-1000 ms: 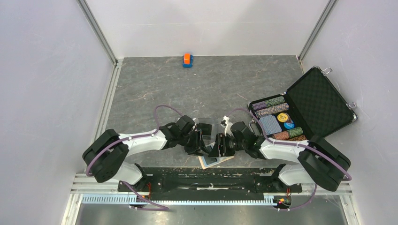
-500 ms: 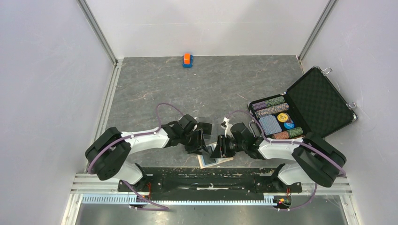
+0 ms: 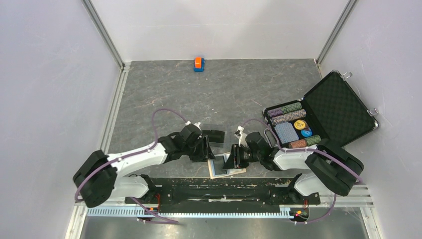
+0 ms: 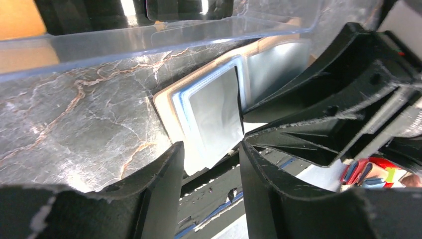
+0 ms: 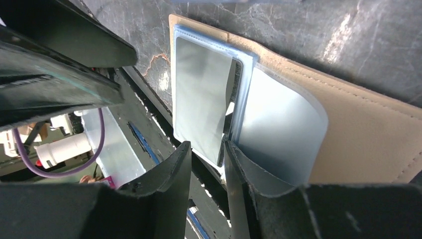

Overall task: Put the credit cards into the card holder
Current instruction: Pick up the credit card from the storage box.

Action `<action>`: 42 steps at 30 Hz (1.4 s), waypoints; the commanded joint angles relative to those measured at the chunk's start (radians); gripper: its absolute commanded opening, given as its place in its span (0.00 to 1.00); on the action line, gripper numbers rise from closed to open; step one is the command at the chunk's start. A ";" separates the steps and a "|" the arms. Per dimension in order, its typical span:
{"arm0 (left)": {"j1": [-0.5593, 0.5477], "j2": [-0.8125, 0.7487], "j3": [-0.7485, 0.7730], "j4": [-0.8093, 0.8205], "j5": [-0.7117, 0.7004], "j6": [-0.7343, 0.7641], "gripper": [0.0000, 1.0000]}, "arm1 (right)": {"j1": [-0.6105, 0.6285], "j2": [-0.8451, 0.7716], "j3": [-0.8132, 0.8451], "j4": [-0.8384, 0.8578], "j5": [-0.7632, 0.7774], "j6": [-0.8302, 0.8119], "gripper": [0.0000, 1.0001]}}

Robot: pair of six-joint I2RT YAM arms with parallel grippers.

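The tan card holder [image 3: 228,168] lies open at the table's front edge, its clear sleeve leaves [image 5: 199,99] fanned over the tan cover [image 5: 358,134]. A dark edge shows between two leaves. My right gripper [image 5: 206,144] hovers low over it, jaws narrowed but still open, straddling the corner of one leaf. My left gripper [image 4: 211,147] stands open and empty just left of the holder [image 4: 214,109]. Dark credit cards [image 3: 215,135] rest in a clear tray [image 4: 149,42] behind both grippers [image 3: 208,151] [image 3: 230,160].
An open black case [image 3: 343,107] with poker chips and a blue deck stands at the right. A small orange-and-blue block [image 3: 198,63] sits at the far edge. The black mounting rail [image 3: 219,186] runs just below the holder.
The left arm has swung its elbow out to the left and drawn its gripper slightly back from the holder. The right jaws have narrowed around a sleeve leaf.
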 commanded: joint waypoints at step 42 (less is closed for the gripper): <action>-0.088 0.069 -0.105 0.320 0.092 -0.120 0.39 | 0.008 0.005 -0.223 0.323 -0.043 0.249 0.30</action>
